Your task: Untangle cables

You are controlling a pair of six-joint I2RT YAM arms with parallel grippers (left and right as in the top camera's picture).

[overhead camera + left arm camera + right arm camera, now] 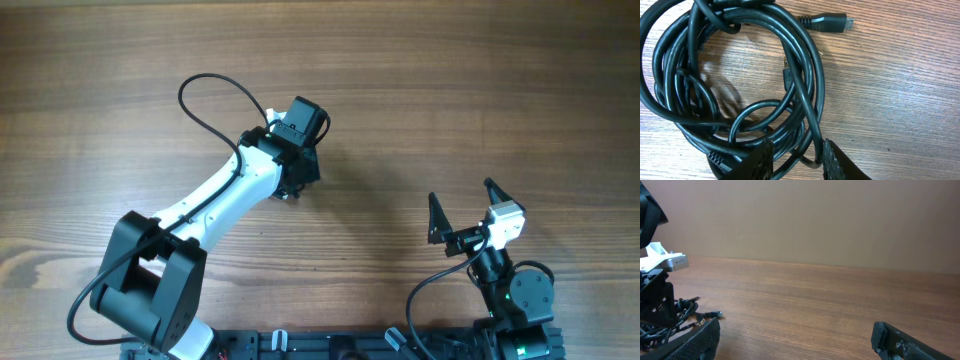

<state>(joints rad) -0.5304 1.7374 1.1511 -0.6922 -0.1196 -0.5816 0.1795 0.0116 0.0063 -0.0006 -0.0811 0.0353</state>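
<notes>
Two fingers of left gripper (pixel 796 162) astride strands of knotted cables (pixel 815 85) near mid-desk (pixel 520 80), pinch unconfirmed. Right gripper (pixel 460 190) gaping, idle by robot-side edge. Likely first grasp; next: clamp, lift, tease one loop free.

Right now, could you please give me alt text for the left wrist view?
A tangled coil of black cables lies on a wooden table, one plug poking out at the top right. At the bottom, the left gripper straddles some strands; whether it grips them is unclear.
</notes>
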